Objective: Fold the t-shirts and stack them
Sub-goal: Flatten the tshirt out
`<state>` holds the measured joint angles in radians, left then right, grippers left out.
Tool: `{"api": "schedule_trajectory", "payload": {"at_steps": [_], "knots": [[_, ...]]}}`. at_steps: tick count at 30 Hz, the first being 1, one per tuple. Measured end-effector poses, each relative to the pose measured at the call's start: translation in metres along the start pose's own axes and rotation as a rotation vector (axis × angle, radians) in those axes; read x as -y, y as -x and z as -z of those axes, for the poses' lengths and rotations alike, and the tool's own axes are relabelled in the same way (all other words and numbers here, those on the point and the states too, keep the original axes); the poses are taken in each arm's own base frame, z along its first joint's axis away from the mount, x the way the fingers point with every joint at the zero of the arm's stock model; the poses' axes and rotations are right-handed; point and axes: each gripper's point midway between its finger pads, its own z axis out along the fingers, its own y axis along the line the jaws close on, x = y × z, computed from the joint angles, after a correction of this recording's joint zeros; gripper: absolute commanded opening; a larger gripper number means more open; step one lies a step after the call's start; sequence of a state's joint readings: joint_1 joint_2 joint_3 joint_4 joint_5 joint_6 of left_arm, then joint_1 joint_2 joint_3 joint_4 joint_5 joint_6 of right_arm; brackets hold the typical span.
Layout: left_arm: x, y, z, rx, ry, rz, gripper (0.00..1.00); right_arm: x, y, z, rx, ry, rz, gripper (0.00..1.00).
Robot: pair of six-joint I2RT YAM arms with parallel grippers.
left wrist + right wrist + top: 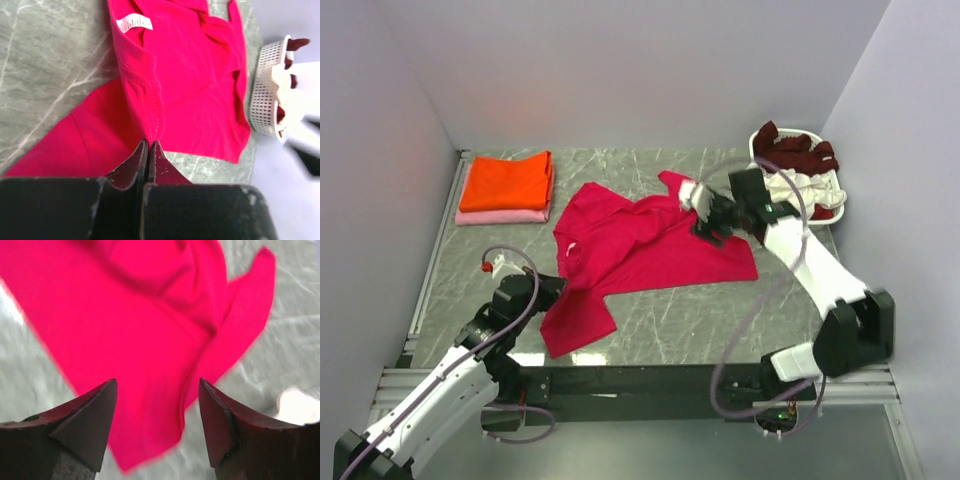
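Observation:
The crimson-pink t-shirt (640, 250) lies crumpled and spread out mid-table. My left gripper (554, 290) is at its near-left edge. In the left wrist view the jaws (149, 145) are shut together on a stitched seam of the shirt (180, 75). My right gripper (705, 215) hovers over the shirt's far right corner. In the right wrist view it (157, 390) is open, with blurred cloth (130, 330) below and nothing between the fingers. An orange shirt (507, 180) lies folded on a folded pale pink shirt (500, 216) at the far left.
A white plastic laundry basket (839, 188) stands at the far right, holding a dark maroon shirt (795, 150) and a white shirt (790, 187). It also shows in the left wrist view (265, 100). Walls close in the table on the left, back and right.

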<state>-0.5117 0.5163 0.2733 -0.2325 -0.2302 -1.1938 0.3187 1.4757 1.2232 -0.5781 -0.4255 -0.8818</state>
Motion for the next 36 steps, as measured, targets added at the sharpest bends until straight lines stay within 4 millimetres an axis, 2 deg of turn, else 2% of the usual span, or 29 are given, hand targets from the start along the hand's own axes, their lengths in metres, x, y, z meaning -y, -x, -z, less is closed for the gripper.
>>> {"api": "schedule_trajectory", "payload": {"at_steps": [2,5,9,11,20,23,26,27,30,32,34,36], "knots": [[0.003,0.001,0.002,0.001,-0.015,0.005,0.00,-0.021,-0.020,0.016,-0.023,0.008,0.064,0.72],[0.004,0.002,0.006,0.004,-0.023,0.010,0.00,-0.072,-0.065,0.009,-0.112,0.123,0.123,0.72],[0.006,0.004,0.012,0.004,-0.024,0.012,0.00,-0.104,-0.119,-0.014,-0.256,0.244,0.112,0.71],[0.008,0.005,0.015,0.001,-0.027,0.017,0.00,-0.112,-0.136,-0.017,-0.307,0.274,0.108,0.71],[0.010,0.002,0.026,-0.036,-0.024,0.029,0.00,-0.099,-0.152,-0.033,-0.372,0.245,0.125,0.67],[0.017,0.006,0.031,-0.034,-0.034,0.031,0.00,-0.092,-0.152,-0.036,-0.382,0.227,0.130,0.61],[0.026,0.010,0.036,-0.029,-0.052,0.034,0.00,-0.087,-0.153,-0.038,-0.394,0.218,0.131,0.45],[0.028,0.011,0.038,-0.029,-0.055,0.035,0.00,-0.086,-0.153,-0.039,-0.398,0.220,0.131,0.30],[0.032,0.014,0.043,-0.030,-0.056,0.036,0.00,-0.085,-0.154,-0.040,-0.409,0.227,0.126,0.08],[0.034,0.016,0.046,-0.031,-0.056,0.036,0.00,-0.089,-0.155,-0.039,-0.416,0.244,0.124,0.00],[0.037,0.016,0.049,-0.039,-0.059,0.035,0.00,-0.096,-0.157,-0.033,-0.430,0.279,0.127,0.00],[0.039,0.013,0.054,-0.066,-0.056,0.032,0.00,-0.109,-0.159,-0.018,-0.442,0.335,0.139,0.00]]}}
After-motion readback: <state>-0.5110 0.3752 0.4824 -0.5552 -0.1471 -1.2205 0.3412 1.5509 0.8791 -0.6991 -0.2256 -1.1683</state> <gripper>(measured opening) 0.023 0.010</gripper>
